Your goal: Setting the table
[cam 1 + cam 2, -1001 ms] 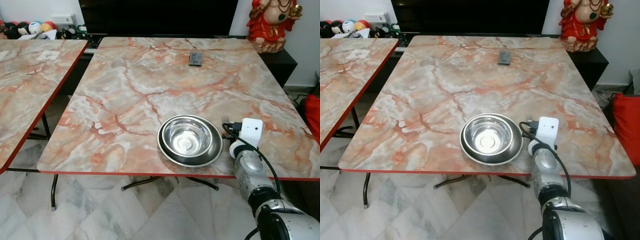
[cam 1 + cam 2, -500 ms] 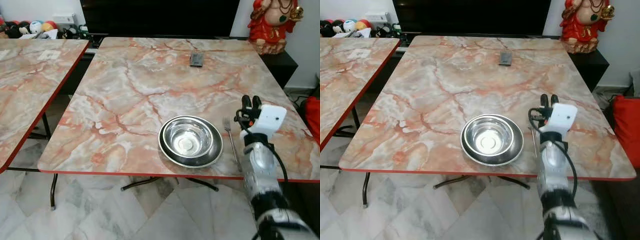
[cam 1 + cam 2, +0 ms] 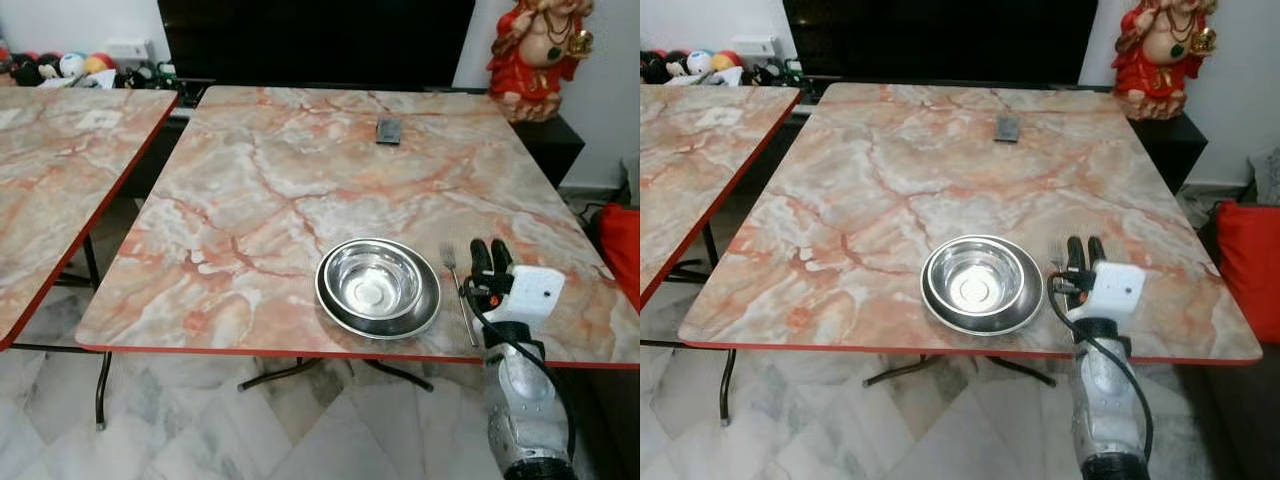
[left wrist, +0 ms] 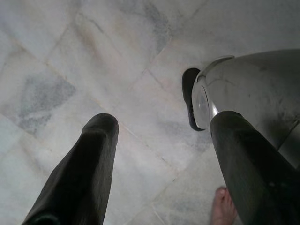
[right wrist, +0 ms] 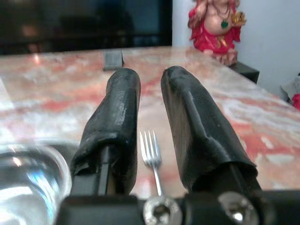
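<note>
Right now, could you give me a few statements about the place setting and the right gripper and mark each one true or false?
1. The fork lies on the table to the right of the steel bowl. True.
2. The right gripper grips the fork. False: its fingers are open, the fork lying free on the table.
3. The bowl holds food. False: it is empty.
4. A small dark object lies near the table's far edge. True.

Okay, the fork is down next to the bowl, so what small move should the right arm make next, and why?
Probably draw the right claw straight back toward the robot, off the table edge. The thin silver fork already lies flat on the marble-patterned table, just right of the round steel bowl, and the claw's black fingers are open and empty over it, so the move back would pass clear over the fork.
</note>
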Tool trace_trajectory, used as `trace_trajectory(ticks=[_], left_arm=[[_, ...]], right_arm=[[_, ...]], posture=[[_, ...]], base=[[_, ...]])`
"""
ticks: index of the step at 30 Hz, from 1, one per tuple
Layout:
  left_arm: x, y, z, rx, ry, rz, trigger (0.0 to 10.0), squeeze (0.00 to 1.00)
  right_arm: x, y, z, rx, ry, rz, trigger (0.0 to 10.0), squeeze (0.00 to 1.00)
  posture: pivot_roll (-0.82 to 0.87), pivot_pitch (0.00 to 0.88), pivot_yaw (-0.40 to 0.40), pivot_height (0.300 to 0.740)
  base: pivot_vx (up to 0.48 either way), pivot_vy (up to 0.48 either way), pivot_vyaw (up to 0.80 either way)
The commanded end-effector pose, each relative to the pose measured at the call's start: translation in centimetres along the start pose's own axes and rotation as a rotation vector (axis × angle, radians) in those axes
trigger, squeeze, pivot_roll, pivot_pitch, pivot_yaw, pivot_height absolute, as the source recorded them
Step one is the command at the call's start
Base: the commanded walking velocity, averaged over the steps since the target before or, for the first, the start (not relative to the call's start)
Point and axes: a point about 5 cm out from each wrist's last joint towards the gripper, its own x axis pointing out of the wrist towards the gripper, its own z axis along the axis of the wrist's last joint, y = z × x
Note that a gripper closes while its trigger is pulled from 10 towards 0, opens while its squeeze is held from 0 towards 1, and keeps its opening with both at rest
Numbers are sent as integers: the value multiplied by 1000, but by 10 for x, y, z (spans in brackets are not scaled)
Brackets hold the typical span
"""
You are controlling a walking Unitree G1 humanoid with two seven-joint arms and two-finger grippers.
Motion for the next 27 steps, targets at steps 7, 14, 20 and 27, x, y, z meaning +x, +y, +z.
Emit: trace_trajectory(ticks=[7, 14, 20, 27], left_arm=[[-2, 4, -8, -4, 29, 7, 10000, 0], [-2, 3, -8, -4, 33, 2, 10000, 0], [-3, 1, -10, -4, 37, -3, 10000, 0], [-3, 0, -10, -4, 37, -5, 10000, 0]], right_arm=[[0, 23, 12, 31, -32, 63, 10000, 0], [-1, 25, 12, 19, -25, 70, 10000, 0], [-1, 28, 14, -18, -29, 107, 10000, 0], [0, 31, 14, 9, -25, 110, 10000, 0]], posture=[[30, 0, -13, 740], [28, 0, -18, 740], [27, 0, -24, 740], [25, 0, -28, 740]], base=[[0, 465, 0], [0, 480, 0], [0, 480, 0], [0, 480, 325]])
